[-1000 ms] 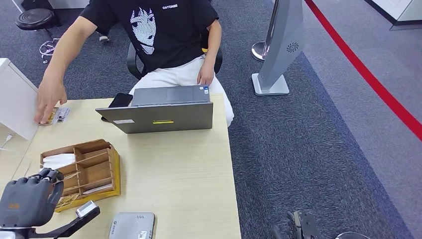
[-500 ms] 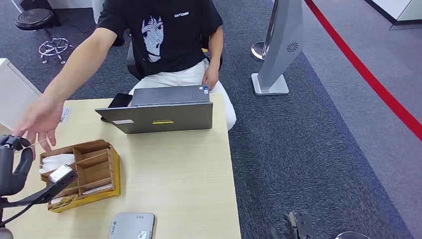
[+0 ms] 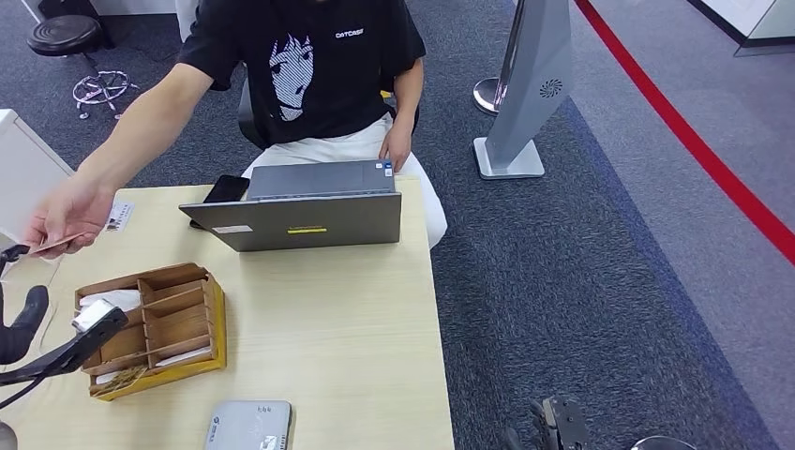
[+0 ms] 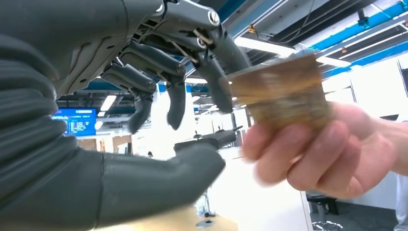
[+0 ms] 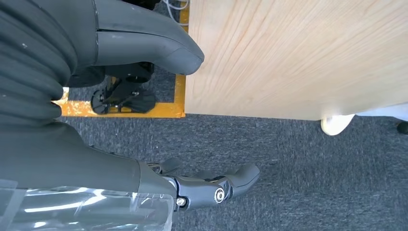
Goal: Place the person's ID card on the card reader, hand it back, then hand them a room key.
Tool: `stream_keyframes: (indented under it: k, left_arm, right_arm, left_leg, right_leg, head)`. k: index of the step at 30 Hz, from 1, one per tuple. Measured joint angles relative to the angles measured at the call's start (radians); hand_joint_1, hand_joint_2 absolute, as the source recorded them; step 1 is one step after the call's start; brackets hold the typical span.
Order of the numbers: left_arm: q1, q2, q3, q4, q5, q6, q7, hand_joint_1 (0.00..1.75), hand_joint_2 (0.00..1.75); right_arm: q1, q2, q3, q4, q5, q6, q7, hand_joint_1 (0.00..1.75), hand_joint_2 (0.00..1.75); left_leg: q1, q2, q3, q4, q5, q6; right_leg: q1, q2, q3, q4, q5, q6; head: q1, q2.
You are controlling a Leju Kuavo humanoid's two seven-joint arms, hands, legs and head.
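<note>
**A:** Left wrist view first: where is the room key (image 4: pixel 281 91)?

**B:** In the person's hand (image 4: pixel 312 149), pinched along one edge, the free edge pointing at the robot's left hand (image 4: pixel 159 86). The card looks blurred, and one dark finger seems to touch its near edge, though I cannot tell whether it presses.

**A:** And the fingers (image 4: pixel 175 101)?

**B:** Spread and hanging loosely curved, the thumb (image 4: pixel 159 178) well apart on the opposite side. Nothing is pinched between them.

**A:** How will the card handle?

**B:** I judge it thin, light and stiff, with slick faces, so it could slide out of a weak pinch. It should be taken on the free half, thumb on one flat face and fingers on the other, away from the person's fingertips.

**A:** The head view?

**B:** The person (image 3: pixel 309 66) reaches across the counter (image 3: pixel 328 309) toward the left hand at the picture's left edge, above a wooden organiser (image 3: pixel 155 328). The card reader (image 3: pixel 248 425) lies at the counter's near edge.

**A:** The right hand (image 5: pixel 144 110)?

**B:** It hangs beside the counter's edge, fingers apart, holding nothing.
</note>
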Motion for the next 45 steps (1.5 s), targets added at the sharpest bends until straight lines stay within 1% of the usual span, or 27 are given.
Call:
stream_keyframes:
  k: [3,6,8,11,12,15,16,19,20,23,24,26,28,30,32,33,36,39,41,44,45]
  left_arm:
    - [0.018,-0.018,0.022,-0.006,0.045,0.054,-0.037,0.00,1.75]
    - [0.050,-0.049,0.052,-0.041,0.127,0.115,-0.090,0.00,1.75]
    - [0.083,-0.080,0.080,-0.087,0.204,0.139,-0.128,0.00,1.75]
    - [0.147,-0.145,0.131,-0.178,0.360,0.148,-0.200,0.00,1.75]
    - [0.170,-0.171,0.152,-0.210,0.419,0.145,-0.226,0.13,1.75]
    - [0.229,-0.259,0.234,-0.300,0.585,0.110,-0.307,1.44,1.75]
    - [0.245,-0.293,0.270,-0.326,0.634,0.085,-0.335,1.75,1.75]
    - [0.280,-0.394,0.404,-0.379,0.765,0.014,-0.403,1.75,1.75]
    - [0.288,-0.420,0.448,-0.389,0.794,0.001,-0.417,1.75,1.75]
    - [0.306,-0.473,0.538,-0.410,0.838,-0.017,-0.427,1.75,1.75]
    - [0.310,-0.486,0.559,-0.413,0.856,-0.020,-0.417,1.75,1.75]
    - [0.318,-0.508,0.609,-0.414,0.931,-0.024,-0.375,1.75,1.75]
    - [0.325,-0.527,0.674,-0.397,1.060,-0.021,-0.310,1.75,1.75]
    - [0.328,-0.539,0.733,-0.352,1.214,-0.001,-0.234,1.75,1.75]
    - [0.328,-0.549,0.772,-0.280,1.341,0.046,-0.166,1.75,1.75]
    - [0.328,-0.554,0.787,-0.239,1.385,0.076,-0.138,1.75,1.75]
    - [0.326,-0.566,0.820,-0.106,1.431,0.168,-0.076,1.75,1.75]
    - [0.311,-0.574,0.846,0.042,1.386,0.233,0.009,1.75,1.75]
    - [0.298,-0.577,0.863,0.137,1.340,0.241,0.063,1.75,1.75]
    - [0.278,-0.580,0.892,0.269,1.259,0.195,0.141,1.75,1.75]
    - [0.271,-0.580,0.904,0.309,1.240,0.180,0.153,1.40,1.75]
  right_arm:
    - [0.010,0.000,0.002,-0.007,-0.025,-0.017,0.004,0.00,1.75]
    - [0.026,0.000,0.006,-0.016,-0.059,-0.036,0.006,0.00,1.75]
    - [0.042,0.000,0.012,-0.028,-0.095,-0.048,0.009,0.00,1.75]
    - [0.070,0.000,0.023,-0.054,-0.169,-0.060,0.019,0.00,1.75]
    - [0.078,0.000,0.025,-0.062,-0.200,-0.061,0.023,0.00,1.75]
    - [0.100,0.000,0.026,-0.079,-0.296,-0.052,0.034,0.00,1.75]
    - [0.107,0.000,0.025,-0.082,-0.329,-0.041,0.036,0.00,1.75]
    - [0.122,0.000,0.019,-0.084,-0.425,0.007,0.039,0.00,1.75]
    - [0.127,0.000,0.016,-0.084,-0.445,0.018,0.040,0.19,1.75]
    - [0.133,0.000,0.006,-0.084,-0.476,0.032,0.046,1.50,1.75]
    - [0.134,0.000,0.004,-0.084,-0.497,0.037,0.047,1.75,1.75]
    - [0.136,0.000,-0.001,-0.083,-0.577,0.058,0.051,1.75,1.75]
    - [0.138,0.000,-0.012,-0.079,-0.706,0.090,0.064,1.75,1.75]
    - [0.133,0.000,-0.032,-0.068,-0.855,0.111,0.082,1.75,1.75]
    - [0.120,0.000,-0.060,-0.049,-0.965,0.091,0.097,1.75,1.75]
    - [0.113,0.000,-0.077,-0.036,-0.994,0.066,0.103,1.75,1.75]
    - [0.100,0.000,-0.118,0.010,-1.002,-0.026,0.116,1.75,1.75]
    - [0.085,0.000,-0.136,0.067,-0.939,-0.156,0.139,1.75,1.75]
    - [0.073,0.000,-0.141,0.106,-0.888,-0.235,0.160,1.75,1.75]
    - [0.049,0.000,-0.151,0.166,-0.811,-0.307,0.202,1.75,1.75]
    - [0.042,0.000,-0.155,0.185,-0.791,-0.319,0.211,1.31,1.75]
  left_leg:
    - [0.000,0.000,0.000,0.000,0.000,0.000]
    - [0.000,0.000,0.000,0.000,0.000,0.000]
    - [0.000,0.000,0.000,0.000,0.000,0.000]
    - [0.000,0.000,-0.001,0.000,-0.001,0.000]
    - [0.000,0.000,-0.001,0.000,-0.001,0.001]
    - [0.000,0.000,-0.001,0.000,-0.002,0.001]
    - [0.000,0.000,-0.001,0.000,-0.002,0.001]
    - [0.000,0.000,-0.001,0.000,-0.003,0.001]
    - [0.000,0.000,0.000,0.000,-0.003,0.001]
    - [0.000,-0.001,0.000,0.000,-0.003,0.001]
    - [0.000,-0.001,0.000,0.000,-0.003,0.001]
    - [0.000,0.000,0.000,0.000,-0.003,0.000]
    - [0.000,0.000,0.001,-0.001,-0.003,-0.001]
    - [0.000,0.000,0.001,0.000,-0.003,0.000]
    - [0.000,0.000,0.001,0.000,-0.003,0.000]
    - [0.000,0.000,0.001,0.000,-0.004,0.000]
    - [0.000,0.000,0.001,0.000,-0.004,0.000]
    - [0.000,0.000,0.001,0.000,-0.004,0.000]
    - [0.000,0.000,0.001,0.000,-0.004,0.000]
    - [0.000,0.000,0.002,0.000,-0.004,0.000]
    - [0.000,0.000,0.002,0.000,-0.004,0.000]
  right_leg:
    - [0.000,0.000,0.000,0.000,0.000,0.000]
    - [0.000,0.000,0.000,0.000,0.000,0.000]
    - [0.000,0.000,0.000,0.000,0.000,0.000]
    - [0.000,0.000,0.000,0.000,-0.001,0.001]
    - [0.000,0.000,0.000,0.000,-0.001,0.001]
    - [0.000,0.000,0.000,0.000,-0.001,0.001]
    - [0.000,0.000,0.000,0.000,-0.002,0.001]
    - [0.000,0.000,0.000,0.000,-0.002,0.001]
    - [0.000,0.000,0.000,0.000,-0.002,0.001]
    - [0.000,-0.001,0.000,0.000,-0.002,0.001]
    - [0.000,-0.002,0.000,0.000,-0.002,0.001]
    - [0.000,-0.001,0.001,0.000,-0.002,0.000]
    - [0.000,0.000,0.001,0.000,-0.002,0.000]
    - [0.000,0.000,0.001,0.000,-0.002,0.000]
    - [0.000,-0.001,0.001,0.000,-0.002,0.000]
    - [0.000,-0.001,0.001,0.000,-0.002,0.000]
    - [0.000,-0.001,0.001,0.000,-0.003,0.000]
    - [0.000,-0.001,0.001,-0.001,-0.003,0.000]
    - [0.000,-0.001,0.001,-0.001,-0.003,0.000]
    - [0.000,-0.001,0.001,-0.001,-0.003,0.000]
    - [0.000,-0.001,0.001,-0.001,-0.003,0.000]
  head:
    - [0.000,0.000]
    - [0.000,0.000]
    - [0.000,0.000]
    - [0.000,0.000]
    - [0.000,0.000]
    - [0.000,0.000]
    - [0.000,0.000]
    - [0.000,0.000]
    - [0.000,0.000]
    - [0.000,0.000]
    - [0.000,0.000]
    - [0.000,0.000]
    - [0.000,0.000]
    - [0.000,0.000]
    - [0.000,0.000]
    - [0.000,0.000]
    - [0.000,0.000]
    - [0.000,0.000]
    - [0.000,0.000]
    - [-0.001,0.000]
    - [0.000,0.000]
